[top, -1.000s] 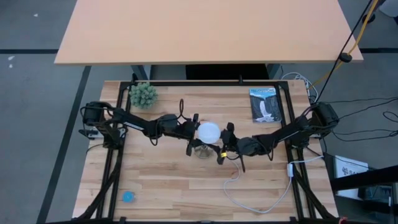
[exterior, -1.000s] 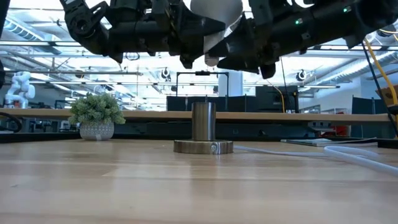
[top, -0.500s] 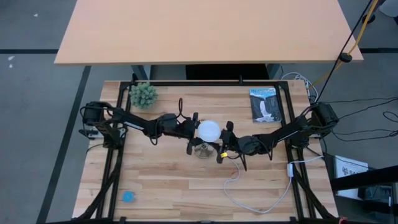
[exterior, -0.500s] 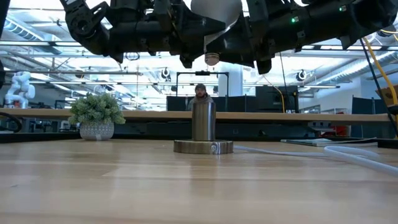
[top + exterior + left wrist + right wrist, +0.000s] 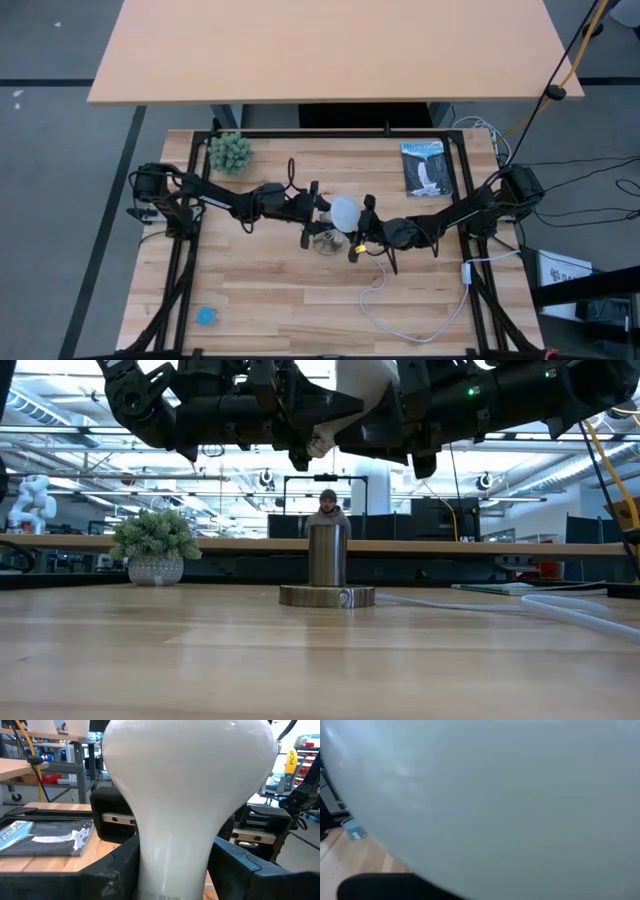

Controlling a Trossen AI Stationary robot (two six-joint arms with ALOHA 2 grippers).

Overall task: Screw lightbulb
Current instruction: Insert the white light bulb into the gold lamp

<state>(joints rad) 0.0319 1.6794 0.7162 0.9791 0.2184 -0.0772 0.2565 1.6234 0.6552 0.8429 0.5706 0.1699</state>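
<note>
The lightbulb (image 5: pixel 343 211) hangs in the air above the socket (image 5: pixel 327 568), between the two grippers, and against the view of half a second ago it has tipped: in the low view its grey screw base (image 5: pixel 320 443) then pointed straight down over the socket, whereas it now angles off toward the left arm's side, and from above the globe has shifted toward the right arm. Over the same interval the right gripper (image 5: pixel 362 233) has closed in from a wide setting. My reading is that the closing fingers pushed the globe and rocked it out of plumb, so the thread is no longer lined up with the socket mouth and will need squaring before it can be lowered and turned. The left gripper (image 5: pixel 313 208) is clamped on the bulb's narrow neck, one dark finger (image 5: pixel 117 870) pressed to each side of the white stem in its own wrist view. The right wrist view is filled by the globe (image 5: pixel 495 795) at very close range; its fingers appear to be against the globe, though actual contact cannot be confirmed. A person (image 5: pixel 328 510) is visible beyond the table, directly behind the socket.
</note>
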